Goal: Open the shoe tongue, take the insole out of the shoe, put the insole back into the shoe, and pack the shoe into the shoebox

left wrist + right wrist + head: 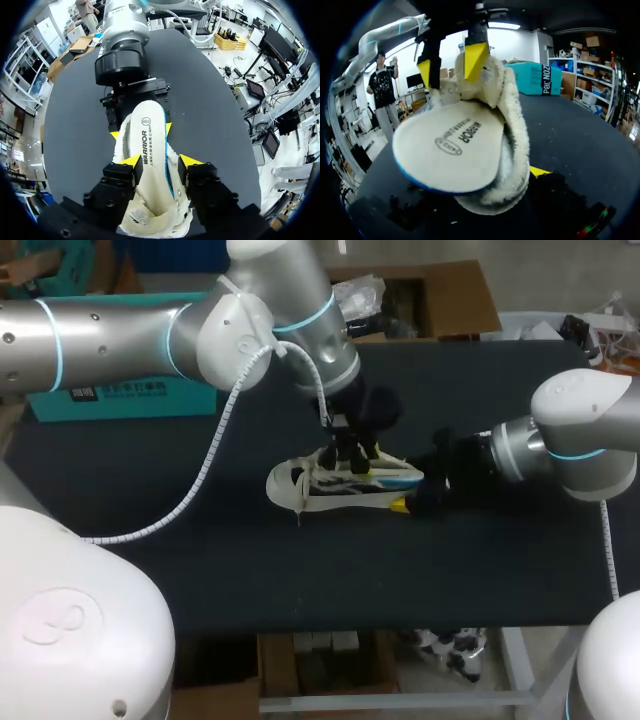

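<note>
Black table (300, 580), shoe (300, 490) at frame centre, insole (150, 145) seen protruding from it. Shoe is below the part-open left gripper (160, 161) and clamped at its right end by right gripper (141, 131)

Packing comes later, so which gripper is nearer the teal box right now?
Left. The left gripper is above the shoe mid-length, toward the teal box; the right gripper holds its end farthest from that box.
</note>
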Controlling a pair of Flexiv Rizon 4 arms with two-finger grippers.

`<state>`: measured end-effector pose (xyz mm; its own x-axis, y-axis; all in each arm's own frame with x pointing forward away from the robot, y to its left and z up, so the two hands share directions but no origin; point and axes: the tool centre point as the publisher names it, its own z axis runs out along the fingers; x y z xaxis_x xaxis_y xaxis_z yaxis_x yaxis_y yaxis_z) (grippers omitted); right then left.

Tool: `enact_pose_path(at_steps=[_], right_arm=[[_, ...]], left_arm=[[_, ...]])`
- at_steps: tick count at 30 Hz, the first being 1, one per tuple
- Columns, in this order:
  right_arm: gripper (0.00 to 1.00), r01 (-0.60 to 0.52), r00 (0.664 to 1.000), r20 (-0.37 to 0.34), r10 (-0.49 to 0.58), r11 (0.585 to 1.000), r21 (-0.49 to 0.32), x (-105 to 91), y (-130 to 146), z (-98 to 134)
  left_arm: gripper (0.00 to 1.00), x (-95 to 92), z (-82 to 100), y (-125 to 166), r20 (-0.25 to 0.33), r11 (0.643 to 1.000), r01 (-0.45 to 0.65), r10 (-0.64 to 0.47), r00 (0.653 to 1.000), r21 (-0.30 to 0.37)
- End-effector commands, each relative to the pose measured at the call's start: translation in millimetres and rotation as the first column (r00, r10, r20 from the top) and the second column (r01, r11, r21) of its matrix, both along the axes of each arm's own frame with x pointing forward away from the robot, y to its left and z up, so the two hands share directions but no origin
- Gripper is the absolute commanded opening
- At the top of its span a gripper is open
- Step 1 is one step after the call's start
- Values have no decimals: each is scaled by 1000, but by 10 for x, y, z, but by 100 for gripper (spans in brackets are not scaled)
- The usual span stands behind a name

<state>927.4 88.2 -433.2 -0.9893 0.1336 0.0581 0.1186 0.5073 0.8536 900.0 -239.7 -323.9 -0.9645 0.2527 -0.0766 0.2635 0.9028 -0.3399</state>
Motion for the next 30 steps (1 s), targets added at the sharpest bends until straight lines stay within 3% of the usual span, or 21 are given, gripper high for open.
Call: enact_pose_path(at_steps=[1,9,21,30], right_arm=[[0,-1,1000,1,1,1000,5,4,8,-96],[0,-1,1000,1,1,1000,5,4,8,-96],[0,-1,1000,1,1,1000,5,4,8,-96],[0,-1,1000,1,1,1000,5,4,8,-96]], left_arm=[[47,-114,-6,-97,31,1000,6,-6,999,10],[46,-194,-58,-275,95,1000,-4,3,996,17],[46,-67,-269,-412,136,997,-77,74,988,22],[46,-27,-319,-481,181,995,-103,97,979,21]])
